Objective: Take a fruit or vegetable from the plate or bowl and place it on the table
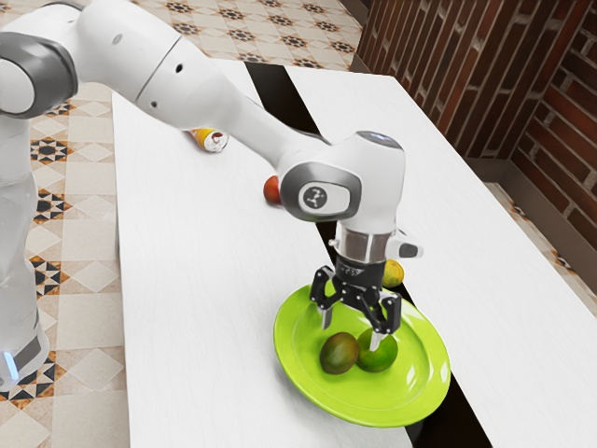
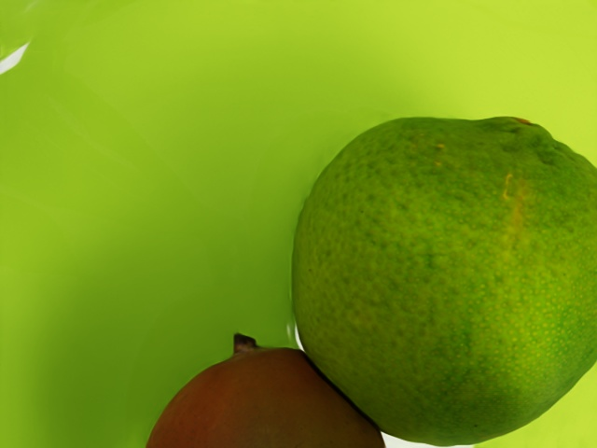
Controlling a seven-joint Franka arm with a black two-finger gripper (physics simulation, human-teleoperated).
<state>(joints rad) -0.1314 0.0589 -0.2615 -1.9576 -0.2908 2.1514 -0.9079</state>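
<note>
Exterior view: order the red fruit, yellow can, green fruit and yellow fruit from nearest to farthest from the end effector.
1. Green fruit, on the plate.
2. Yellow fruit, just beyond the plate.
3. Red fruit, partly behind the arm.
4. Yellow can, toward the exterior view's left.

Got a green citrus (image 2: 448, 280) on the plate (image 1: 293, 373), below the gripper (image 1: 352, 333): whole, roundish, dimpled skin, yellow-orange streak, small orange-brown spot near one end. Up against it, also below the gripper, a mango-like fruit (image 1: 339, 355): whole, oval, smooth, reddish brown going dark green, short dark stem sticking out at one end. As for the plate, bright lime green, round, glossy, raised rim, lying flat underneath the gripper. Under all that, white table (image 1: 205, 308) with black band, spreading out beyond the gripper.
</note>
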